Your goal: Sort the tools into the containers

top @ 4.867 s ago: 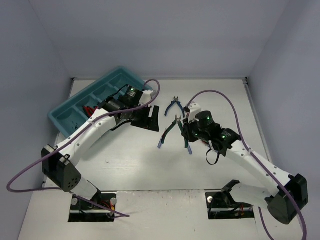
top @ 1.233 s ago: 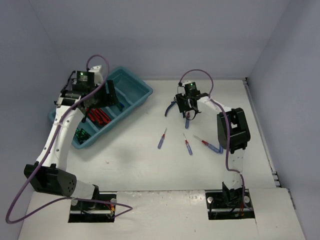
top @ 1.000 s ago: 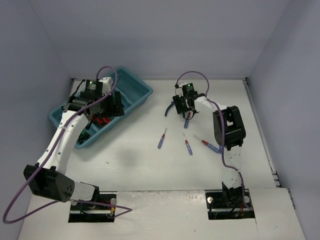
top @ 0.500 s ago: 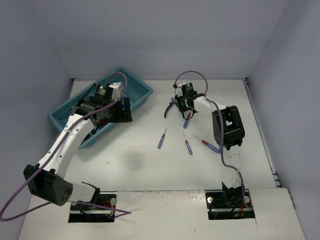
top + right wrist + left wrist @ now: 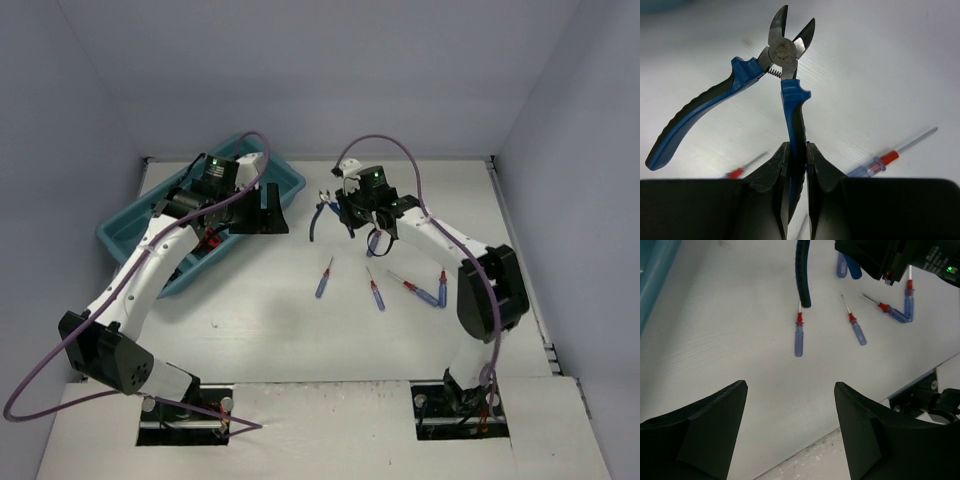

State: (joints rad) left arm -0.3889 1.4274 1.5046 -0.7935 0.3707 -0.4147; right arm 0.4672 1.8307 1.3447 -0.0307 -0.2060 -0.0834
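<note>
My right gripper (image 5: 345, 212) (image 5: 797, 150) is shut on one handle of the blue-handled pliers (image 5: 319, 213) (image 5: 782, 47). They hang clear of the table, with the other handle splayed out and the cutting head open. My left gripper (image 5: 266, 212) (image 5: 791, 386) is open and holds nothing, hovering beside the right end of the teal tray (image 5: 291, 182). The pliers' free handle (image 5: 802, 275) dangles at the top of the left wrist view. Several blue screwdrivers with red collars lie on the table: one (image 5: 323, 278) (image 5: 799, 337), another (image 5: 374, 290) (image 5: 855, 327), a third (image 5: 415, 290) (image 5: 892, 312).
The tray's corner (image 5: 650, 280) shows at the left of the left wrist view. Red-handled tools (image 5: 207, 240) lie in the tray under the left arm. A further screwdriver (image 5: 442, 288) lies beside the right arm. Grey walls close in the table on three sides.
My right gripper has shut on the pliers and lifted them off the table, drifting left. The left arm has swung right from over the tray to its right end.
</note>
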